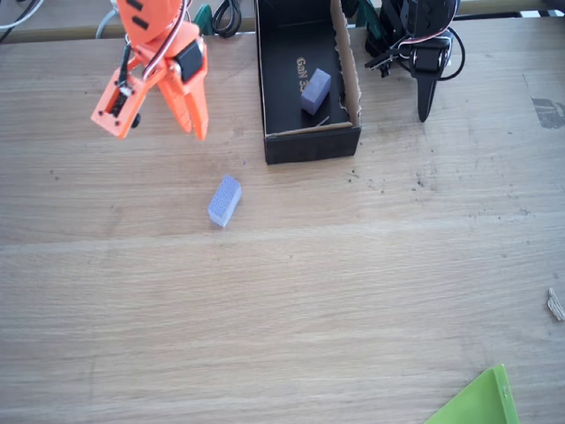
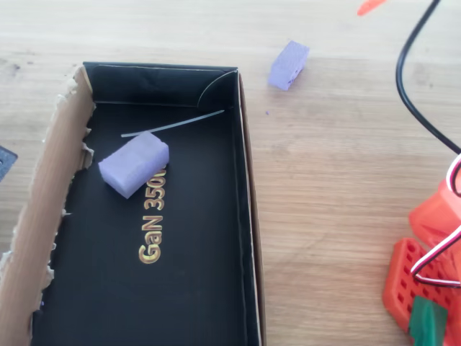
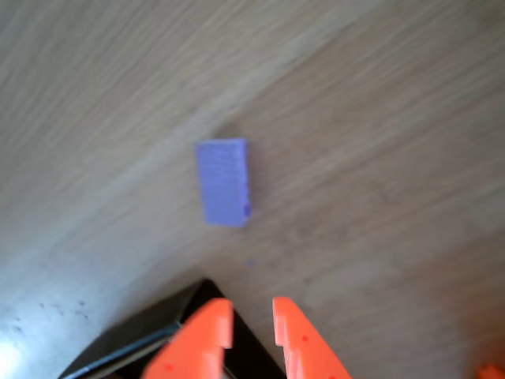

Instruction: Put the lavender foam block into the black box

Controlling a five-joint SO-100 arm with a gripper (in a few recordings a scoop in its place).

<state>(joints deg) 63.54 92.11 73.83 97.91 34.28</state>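
Observation:
One lavender foam block (image 1: 224, 200) (image 2: 288, 65) (image 3: 223, 181) lies on the bare wooden table, left of and in front of the black box (image 1: 313, 146) (image 2: 248, 216) in the fixed view. A second lavender block (image 1: 315, 91) (image 2: 134, 164) rests on the box's floor beside the gold lettering. My orange gripper (image 1: 196, 134) (image 3: 252, 312) hangs above the table, up and to the left of the loose block and left of the box. Its fingers stand almost together with only a narrow slit, holding nothing. A corner of the box (image 3: 150, 343) shows beneath the fingers in the wrist view.
The box has a torn brown cardboard side wall (image 1: 346, 62) (image 2: 50, 187). A thin pale strip (image 2: 173, 124) lies inside it. A green sheet corner (image 1: 481, 402) sits at the table's near right. A black cable (image 2: 414, 94) crosses the overhead view.

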